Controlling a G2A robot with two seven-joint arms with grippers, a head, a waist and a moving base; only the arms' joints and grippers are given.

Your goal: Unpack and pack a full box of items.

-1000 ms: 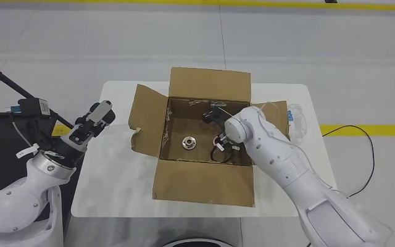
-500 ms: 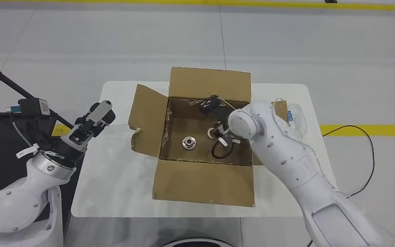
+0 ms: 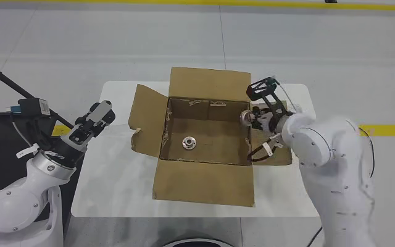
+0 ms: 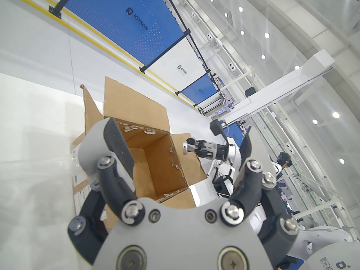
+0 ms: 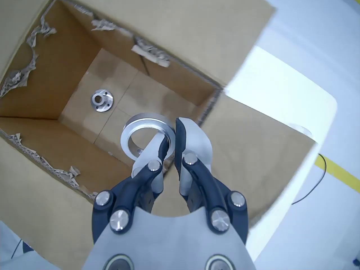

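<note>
Cardboard box (image 3: pixel 207 83) sits open in the middle of the white counter (image 3: pixel 117 185), all four flaps folded out and torn paper edges along its rim. Right claw (image 3: pixel 248 117) hangs over the box's right wall, lifted off the floor, nearly closed on a metal ring (image 5: pixel 144 122): one finger passes through the ring's hole, the other presses its outer wall. A small flanged metal hub (image 3: pixel 188 143) lies alone on the box floor, toward the left side, well apart from the ring. Left claw (image 3: pixel 102 114) is over the counter's left side, apart from the box, spread wide with nothing between its fingers (image 4: pixel 116 139)
</note>
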